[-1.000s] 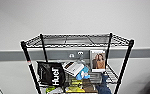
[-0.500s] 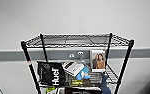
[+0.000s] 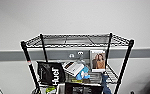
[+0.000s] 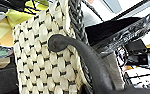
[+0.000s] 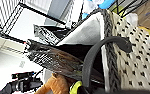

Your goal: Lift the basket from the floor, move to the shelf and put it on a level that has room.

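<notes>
Fingers on both arms are curved dark prongs hooked over the rim of the basket [image 4: 43, 60]. In the left wrist view one finger [image 4: 73, 53] arches over the dark braided rim and presses against the cream-and-dark woven outer wall; in the right wrist view the other arm's finger [image 5: 101, 47] curls over the opposite rim in the same way, with the white cloth lining [image 5: 84, 32] on its inner side. Only one prong of each pair can be made out, so how wide they stand cannot be told, though each hook bears on the rim.

Held between the two arms, the basket sits close under the robot, its woven walls upright and its open mouth facing up. Its long axis seems to run left to right, from one arm to the other. Inside it lie a crinkled silvery-dark packet [image 5: 56, 60] and something orange-brown [image 5: 53, 86].

Beyond it stands the shelf [image 3: 28, 60], a black wire rack against a pale wall with a grey band. Its middle tier is crowded: a black pouch with white lettering [image 3: 50, 73] at the left, a white box [image 3: 72, 68] and a blue item [image 3: 83, 73] in the middle, and a photo card [image 3: 98, 60] standing upright at the right. Farther up, the level [image 3: 78, 40], the top wire-grid tier, carries nothing.
</notes>
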`<state>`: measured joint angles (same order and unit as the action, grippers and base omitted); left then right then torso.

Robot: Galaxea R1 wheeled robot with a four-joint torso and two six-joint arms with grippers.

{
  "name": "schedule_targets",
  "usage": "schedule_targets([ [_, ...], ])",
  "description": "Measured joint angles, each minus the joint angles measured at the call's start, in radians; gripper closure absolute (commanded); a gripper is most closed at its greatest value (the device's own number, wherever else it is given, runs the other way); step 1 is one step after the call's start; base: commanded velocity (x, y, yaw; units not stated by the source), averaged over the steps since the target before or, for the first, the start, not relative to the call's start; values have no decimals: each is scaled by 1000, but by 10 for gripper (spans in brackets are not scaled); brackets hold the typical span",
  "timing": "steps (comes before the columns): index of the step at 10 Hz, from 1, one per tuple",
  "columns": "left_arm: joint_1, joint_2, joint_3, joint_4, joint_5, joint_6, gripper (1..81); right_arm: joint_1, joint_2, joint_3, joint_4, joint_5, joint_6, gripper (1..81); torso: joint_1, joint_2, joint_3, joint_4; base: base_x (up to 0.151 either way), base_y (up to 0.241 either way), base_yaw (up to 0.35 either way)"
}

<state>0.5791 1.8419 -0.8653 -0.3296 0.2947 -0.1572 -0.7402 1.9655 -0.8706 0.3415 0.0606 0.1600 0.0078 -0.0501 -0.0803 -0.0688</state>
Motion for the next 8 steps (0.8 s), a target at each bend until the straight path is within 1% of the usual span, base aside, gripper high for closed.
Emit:
schedule_targets([
  [3, -43, -18, 16, -15, 2, -4, 811, 71, -10, 28, 46, -5, 2, 811, 0, 0, 0, 0, 0, 0, 0],
  [5, -84, -28, 39, -37, 4, -5, 811, 119, -50, 73, 74, -8, 2, 811, 0, 0, 0, 0, 0, 0, 0],
  [8, -179, -63, 85, -90, 46, -5, 811, 187, -92, 117, 117, -20, 4, 811, 0, 0, 0, 0, 0, 0, 0],
])
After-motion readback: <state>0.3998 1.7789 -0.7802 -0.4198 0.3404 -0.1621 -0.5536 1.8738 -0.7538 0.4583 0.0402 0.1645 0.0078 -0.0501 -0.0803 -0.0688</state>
